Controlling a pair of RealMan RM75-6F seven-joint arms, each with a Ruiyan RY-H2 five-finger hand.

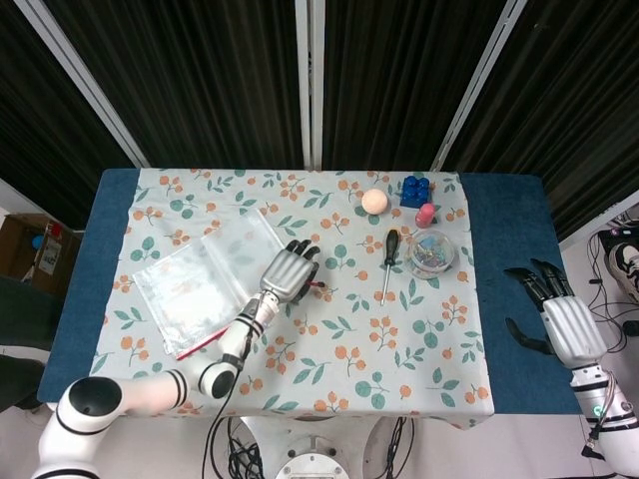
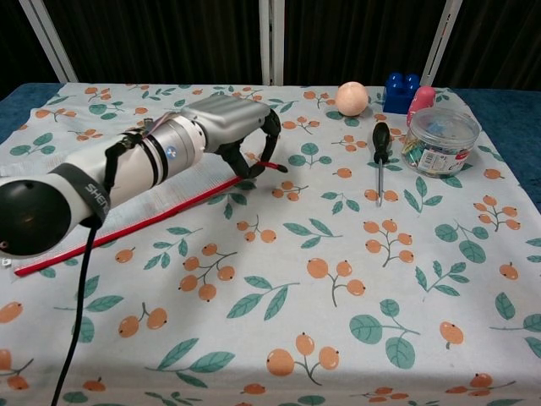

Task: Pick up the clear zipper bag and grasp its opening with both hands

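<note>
The clear zipper bag (image 1: 205,279) lies flat on the left half of the floral cloth, its red zipper strip (image 2: 127,230) running along the near edge. My left hand (image 1: 288,271) sits at the bag's right corner. In the chest view the left hand (image 2: 232,127) curls its fingers around the right end of the red strip and holds that end a little above the cloth. My right hand (image 1: 564,324) hangs open over the blue table edge at the far right, far from the bag, and the chest view does not show it.
At the back right stand a peach ball (image 1: 374,201), a blue block (image 1: 416,190) and a pink piece (image 1: 426,215). A screwdriver (image 2: 379,161) lies beside a clear jar of clips (image 2: 441,139), right of my left hand.
</note>
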